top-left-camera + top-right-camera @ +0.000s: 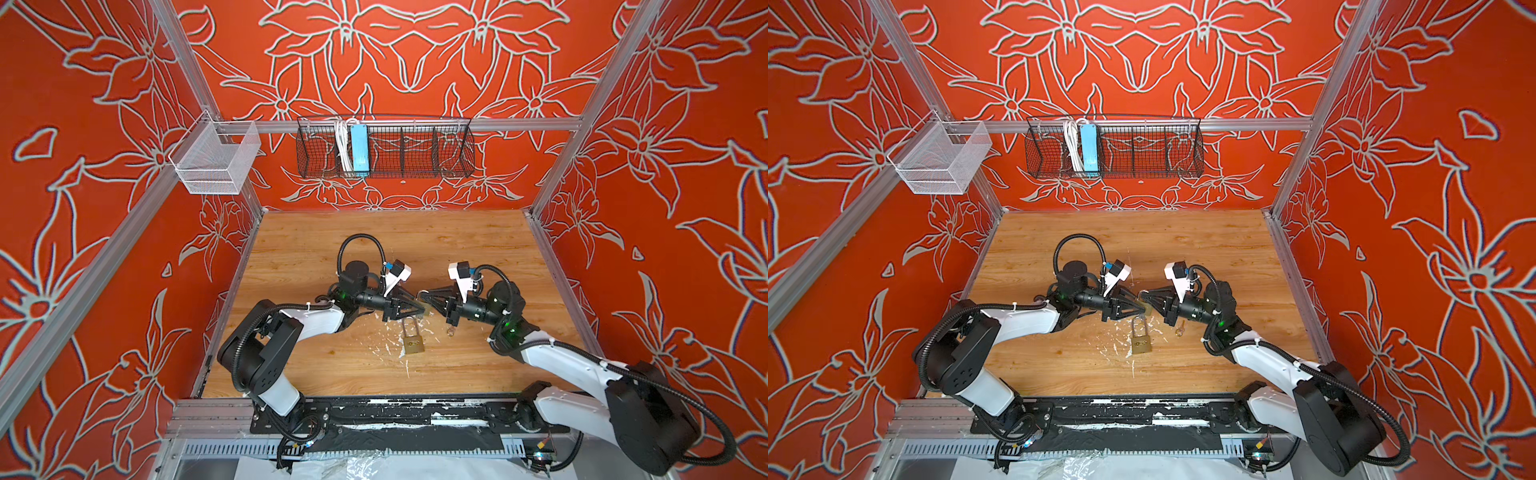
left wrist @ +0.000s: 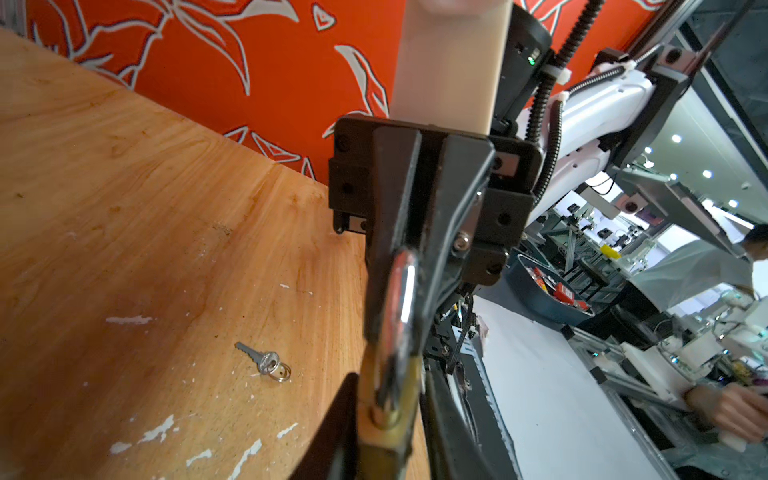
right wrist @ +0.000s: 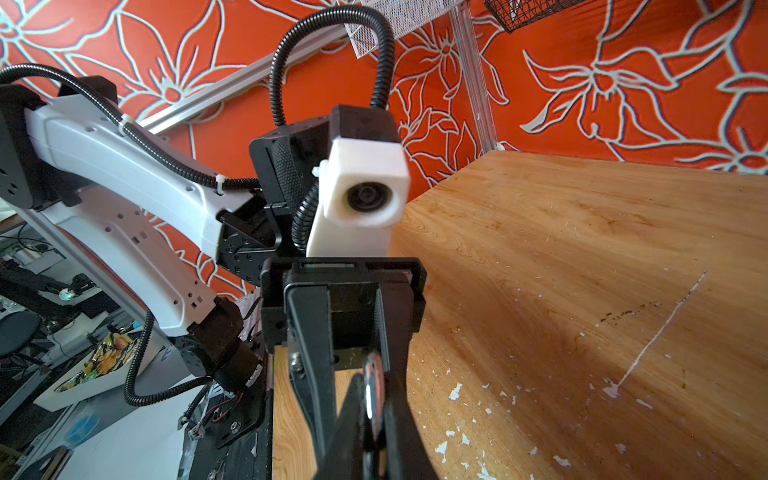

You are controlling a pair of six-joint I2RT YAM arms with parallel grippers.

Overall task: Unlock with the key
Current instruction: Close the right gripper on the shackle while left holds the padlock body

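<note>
A brass padlock with a long steel shackle is held between the two meeting grippers, its body high over the wood. My right gripper is shut on the shackle near its top. My left gripper comes from the opposite side, its fingers closing on both sides of the padlock where shackle meets body. The shackle's top shows past the fingers in both top views. The small silver key lies alone on the table under the right arm.
White paint flecks scatter the wooden table. A black wire basket holding a blue box hangs on the back wall. A white mesh basket hangs on the left rail. Red patterned walls close three sides.
</note>
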